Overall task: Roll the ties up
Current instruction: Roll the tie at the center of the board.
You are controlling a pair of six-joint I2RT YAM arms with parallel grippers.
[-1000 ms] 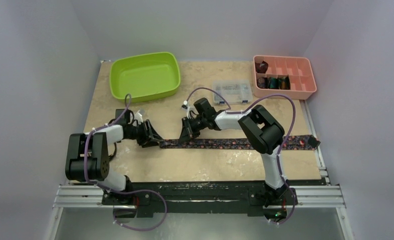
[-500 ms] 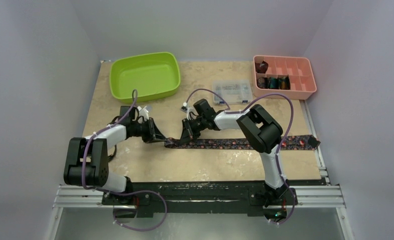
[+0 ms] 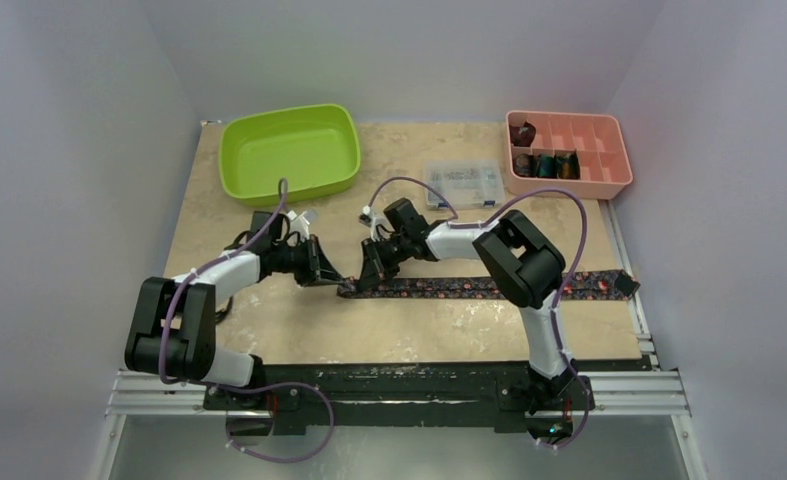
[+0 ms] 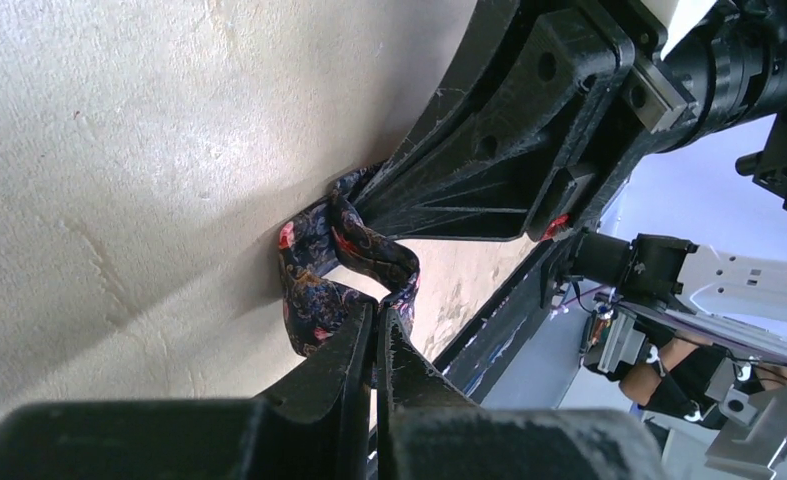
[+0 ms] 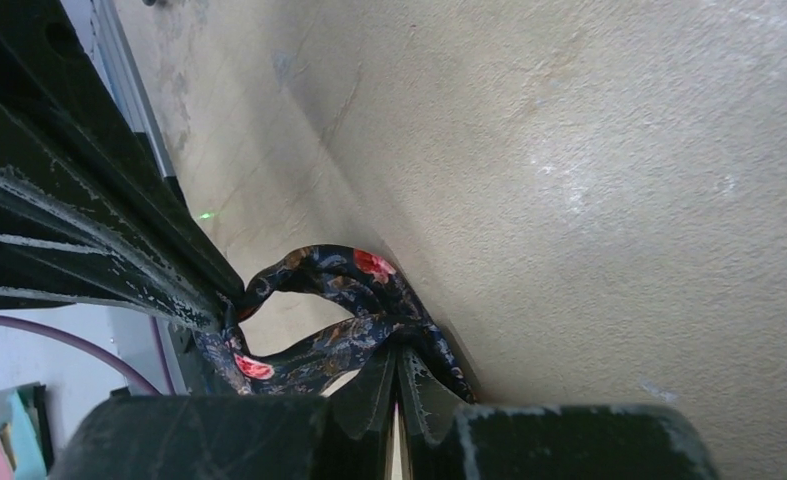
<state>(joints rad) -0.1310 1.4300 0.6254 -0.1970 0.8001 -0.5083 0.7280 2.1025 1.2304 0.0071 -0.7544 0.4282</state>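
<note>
1. The floral tie (image 3: 449,288) lies flat on the table (image 3: 419,335), running from centre out to 3 o'clock. Its wide end is at the table's right edge.
2. The right arm (image 3: 519,262) covers a stretch of the tie past its middle in the top view.
3. The tie's narrow end is bunched up at centre, between the two grippers. It is too small from above to read the fold.
4. The left gripper (image 3: 329,273) comes in from 9 o'clock, clenched. In the left wrist view its fingertips (image 4: 349,345) press together with a fold of the tie pinched in them.
5. The right gripper (image 3: 371,272), just at 3 o'clock of the left one, is also clamped on that same end. The right wrist view shows an open loop of fabric rising from its tips.
6. In both wrist views one end of the loop vanishes behind the other gripper's fingers. I can't tell how many turns it makes, or whether the loop rests on the table.
7. The rolled ties (image 3: 544,163) sit at 1 o'clock in the left compartments of the pink tray (image 3: 609,170). They are dark, teal and brownish coils, and the exact count is hard to make out.
8. The green bin (image 3: 289,150) is at 11 o'clock. The clear box (image 3: 461,183) is at 1 o'clock of the grippers, and its contents are unreadable.
</note>
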